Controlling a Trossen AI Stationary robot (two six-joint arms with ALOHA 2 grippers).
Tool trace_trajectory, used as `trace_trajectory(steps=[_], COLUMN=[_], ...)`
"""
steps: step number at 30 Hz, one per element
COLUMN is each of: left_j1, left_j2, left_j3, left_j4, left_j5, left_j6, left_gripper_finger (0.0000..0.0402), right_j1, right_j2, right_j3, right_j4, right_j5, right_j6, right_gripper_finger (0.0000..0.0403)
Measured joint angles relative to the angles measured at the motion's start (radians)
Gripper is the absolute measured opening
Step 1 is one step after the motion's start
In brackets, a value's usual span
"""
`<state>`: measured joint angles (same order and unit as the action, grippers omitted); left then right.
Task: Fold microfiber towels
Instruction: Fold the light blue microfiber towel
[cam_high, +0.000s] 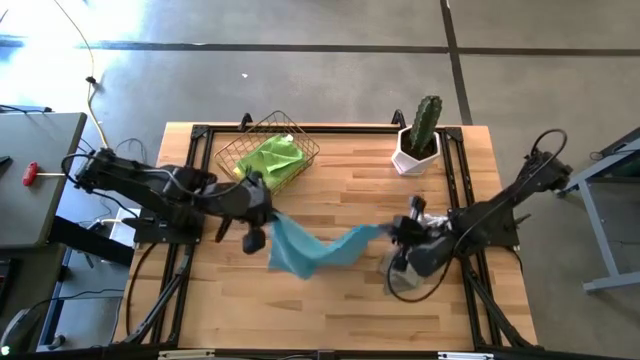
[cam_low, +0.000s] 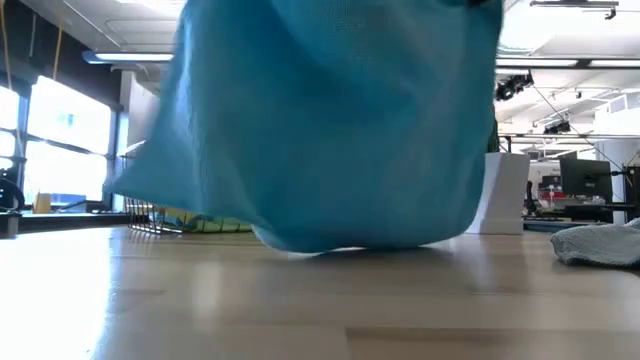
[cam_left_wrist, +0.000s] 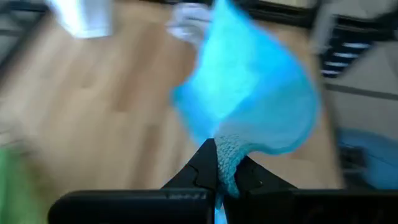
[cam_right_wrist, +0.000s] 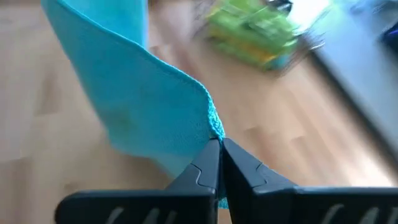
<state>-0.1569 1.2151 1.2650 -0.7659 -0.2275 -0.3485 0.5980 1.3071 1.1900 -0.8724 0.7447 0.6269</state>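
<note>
Floor (cam_high: 330, 80): grey concrete, crossed by dark seams.
Window (cam_low: 60, 150): bright daylight is let in.
Ceiling (cam_low: 560, 50): strip lights are mounted.
Desk (cam_high: 35, 180): placed beside the table.

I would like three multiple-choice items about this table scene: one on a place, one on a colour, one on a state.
1. Where is the cactus?
A. In the basket
B. At the far edge of the table, in a white pot
C. On the floor

2. What colour is the towel held between the arms?
A. Light blue
B. Yellow
C. Grey

3. How is this towel held?
A. Lying flat, untouched
B. By one pincer only
C. By the left pincer and the right pincer, each shut on a corner

Answers: 1 B, the high view shows it there; 2 A, blue in every view; 3 C, both wrist views show fingers closed on cloth.
</note>
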Motion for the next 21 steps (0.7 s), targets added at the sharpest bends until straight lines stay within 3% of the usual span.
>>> trace_trajectory(steps=[4, 9, 11, 15, 17, 21], left_j1=[0.044, 0.114, 0.141, 0.164, 0.158, 0.102], left_j2=[-0.013, -0.014, -0.014, -0.014, -0.014, 0.004], left_j3=[-0.002, -0.002, -0.002, -0.002, -0.006, -0.09], left_j4=[-0.123, -0.108, -0.082, -0.073, -0.094, -0.095], left_j5=[-0.166, -0.333, -0.366, -0.34, -0.262, -0.055], left_j6=[0.013, 0.163, 0.206, 0.179, 0.114, -0.036], left_gripper_finger=[0.0, 0.0, 0.0, 0.0, 0.0, 0.0], right_j1=[-0.066, -0.205, -0.259, -0.309, -0.304, -0.256], right_j2=[-0.03, -0.033, -0.033, -0.037, -0.038, -0.033], right_j3=[0.0, 0.0, 0.0, 0.0, 0.0, -0.005], right_j4=[-0.021, -0.016, -0.003, 0.016, 0.016, -0.018], right_j5=[0.088, 0.176, 0.206, 0.237, 0.158, -0.217], right_j6=[-0.119, -0.308, -0.369, -0.496, -0.494, -0.314], right_gripper_finger=[0.0, 0.0, 0.0, 0.0, 0.0, 0.0])
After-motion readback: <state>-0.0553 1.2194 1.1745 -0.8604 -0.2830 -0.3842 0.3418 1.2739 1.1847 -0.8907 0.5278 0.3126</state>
